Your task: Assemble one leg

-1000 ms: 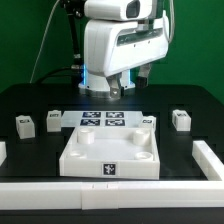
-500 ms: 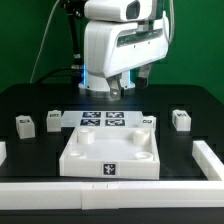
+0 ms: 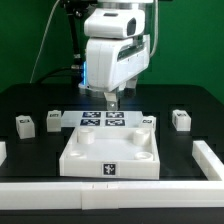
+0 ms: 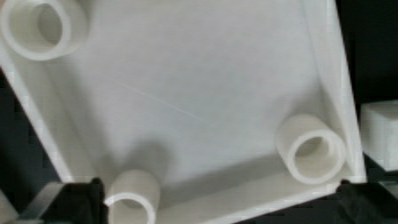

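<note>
1. My end effector [image 3: 113, 100] points down toward the worktop [image 3: 30, 100]. It is narrow in the exterior view, but its fingers are apart.
2. The top edge of the exterior view cuts off my arm [image 3: 118, 50].
3. The tray-like part [image 3: 108, 155] hides the near edge of the marker board [image 3: 103, 121], whose tags are too small to read.
4. I cannot tell whether one leg [image 3: 148, 120] touches that part's far corner.
5. In the blurred wrist view, the picture's edges cut off that part and two sockets [image 4: 45, 28].
6. Too little of a cropped white block [image 4: 379, 130] shows to identify it.
</note>
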